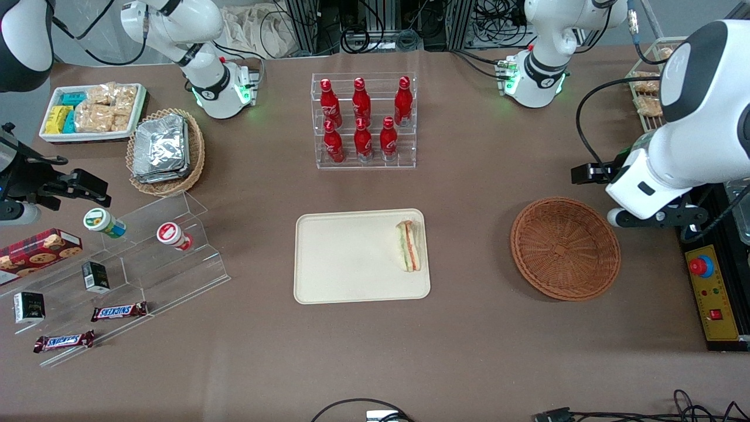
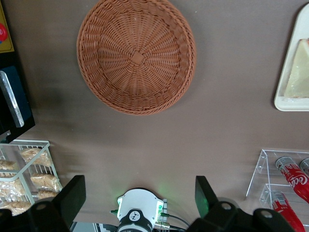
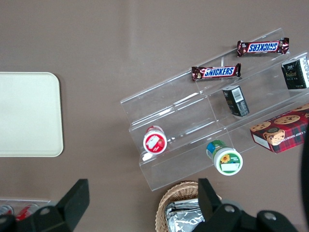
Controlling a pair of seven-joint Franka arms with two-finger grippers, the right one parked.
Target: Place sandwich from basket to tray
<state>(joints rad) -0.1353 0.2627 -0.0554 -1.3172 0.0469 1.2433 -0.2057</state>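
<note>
Gripper (image 2: 137,200) hangs spread wide and empty, high above the table near the empty basket (image 1: 565,248). We note the sandwich (image 1: 409,245) lies on the tray (image 1: 345,258). We judge it light, soft, wrap-slick; pinch gently across the bread faces.

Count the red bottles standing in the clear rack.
6: three on the upper step, three on the lower. The claw hangs open above the basket.
</note>
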